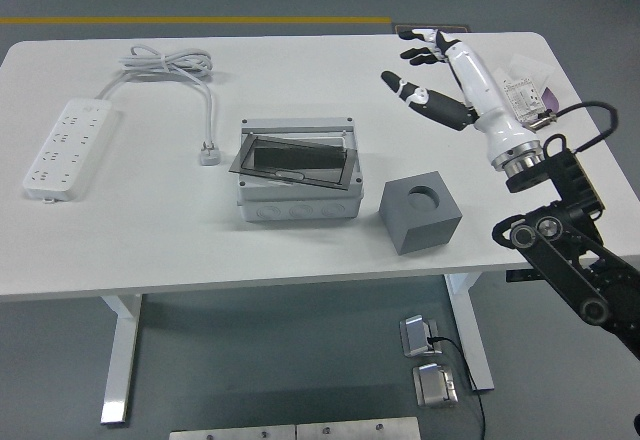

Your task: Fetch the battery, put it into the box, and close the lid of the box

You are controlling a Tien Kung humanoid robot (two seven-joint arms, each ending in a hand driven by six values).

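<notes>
Grey flooring with a yellow line at the far side surrounds a white counter (120,240) seen from above. Near its middle sits the grey box (297,185), its dark lid (295,160) lying tilted over the opening, one corner raised, so the inside is mostly hidden; whether a battery lies within cannot be told. No battery can be made out anywhere on the counter. Just right of the box stands a grey block (420,215) with a round hole in its top; the hole looks dark and its contents are not visible. At the right far corner the right hand (432,75) is raised above the counter, white-backed, its dark fingers (420,55) spread apart and holding nothing. Partly behind its forearm lies a purple tray (545,108) with small white packets whose print is too small to read. At the left lie a white power strip (66,148) and its coiled cable (168,62), the plug (209,154) resting near the box. The black arm is cut off at the right edge.
</notes>
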